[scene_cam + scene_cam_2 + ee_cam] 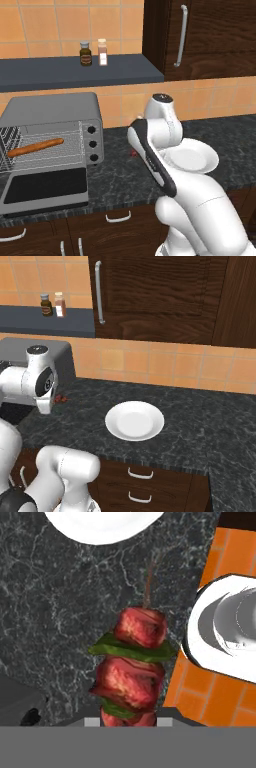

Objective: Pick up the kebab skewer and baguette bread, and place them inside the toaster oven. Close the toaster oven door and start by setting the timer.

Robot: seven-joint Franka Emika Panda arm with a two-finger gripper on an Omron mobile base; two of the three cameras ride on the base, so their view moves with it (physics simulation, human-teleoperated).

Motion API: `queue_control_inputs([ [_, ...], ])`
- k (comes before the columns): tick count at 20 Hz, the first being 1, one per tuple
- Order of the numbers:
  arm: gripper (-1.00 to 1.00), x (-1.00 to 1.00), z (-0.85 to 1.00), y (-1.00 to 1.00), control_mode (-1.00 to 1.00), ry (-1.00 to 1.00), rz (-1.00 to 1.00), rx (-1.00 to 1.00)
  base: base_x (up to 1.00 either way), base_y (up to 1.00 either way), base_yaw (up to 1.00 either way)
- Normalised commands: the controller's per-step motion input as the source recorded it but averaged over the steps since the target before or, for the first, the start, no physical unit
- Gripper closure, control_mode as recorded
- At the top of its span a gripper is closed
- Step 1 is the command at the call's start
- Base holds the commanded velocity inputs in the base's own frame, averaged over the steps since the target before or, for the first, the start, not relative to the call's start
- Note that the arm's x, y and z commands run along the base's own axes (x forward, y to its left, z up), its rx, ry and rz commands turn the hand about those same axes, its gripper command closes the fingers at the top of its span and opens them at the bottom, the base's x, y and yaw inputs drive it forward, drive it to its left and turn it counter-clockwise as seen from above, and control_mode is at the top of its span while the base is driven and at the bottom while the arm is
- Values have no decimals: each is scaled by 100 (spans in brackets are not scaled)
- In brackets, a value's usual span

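Note:
The kebab skewer [134, 662] rises from the bottom of the hand view, red meat chunks with green slices between them and its thin stick pointing up over the dark counter. My gripper [129, 722] is shut on its lower end, the fingertips showing on either side of the meat. The skewer [61, 399] also shows as a small red spot beside my hand, just right of the toaster oven [55, 112]. The baguette bread [35, 147] lies on the wire rack inside the oven. The toaster oven door [45, 187] hangs open, folded down flat.
An empty white plate [134, 420] sits on the dark stone counter [200, 416] to the right of my arm. Two spice jars [93, 53] stand on the shelf above the oven. Three black knobs [92, 144] line the oven's right side.

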Motion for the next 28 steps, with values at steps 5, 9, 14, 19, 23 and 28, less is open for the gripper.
queue_control_inputs([
  [5, 100, 0, 13, 100, -100, -16, 0, 0, 0, 0, 0],
  [9, 100, 7, 0, 100, -100, -11, 3, 0, 0, 0, 0],
  [14, 100, 22, 0, 100, -100, -7, 3, 0, 0, 0, 0],
  [19, 100, 39, 0, 100, -100, -7, 2, 0, 0, 0, 0],
  [23, 100, 65, 0, 93, -100, -1, 0, 0, 0, 0, 0],
  [28, 100, 89, -17, 60, -100, 0, 0, 0, 0, 0, 0],
])
